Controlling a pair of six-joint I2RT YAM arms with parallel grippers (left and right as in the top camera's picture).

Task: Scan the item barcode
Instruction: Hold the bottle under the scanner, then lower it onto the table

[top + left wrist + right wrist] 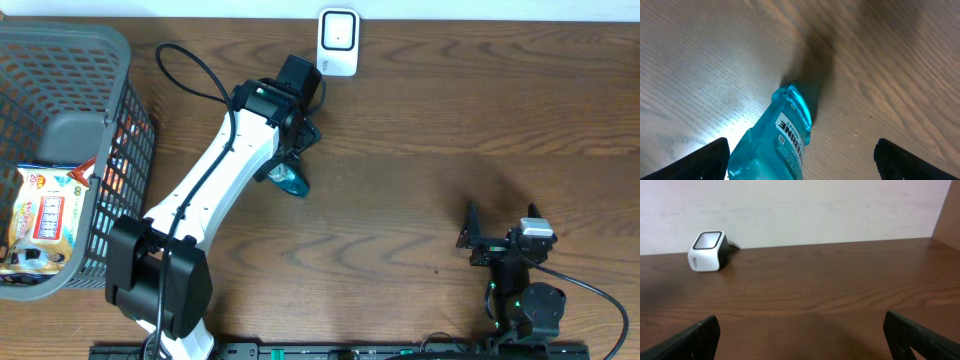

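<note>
Left tool (801, 157) stood released over a translucent teal plastic bottle (784, 147) lying on the wooden tabletop (880, 70); likely light, stiff, slippery, best gripped mid-body.

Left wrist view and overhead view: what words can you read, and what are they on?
"ERINE": label of the clear blue plastic bottle, start hidden; smaller print blurred.
Yellow-and-white snack bag in the grey plastic basket: print too small to read.
White box-shaped scanner: no text seen.
</note>
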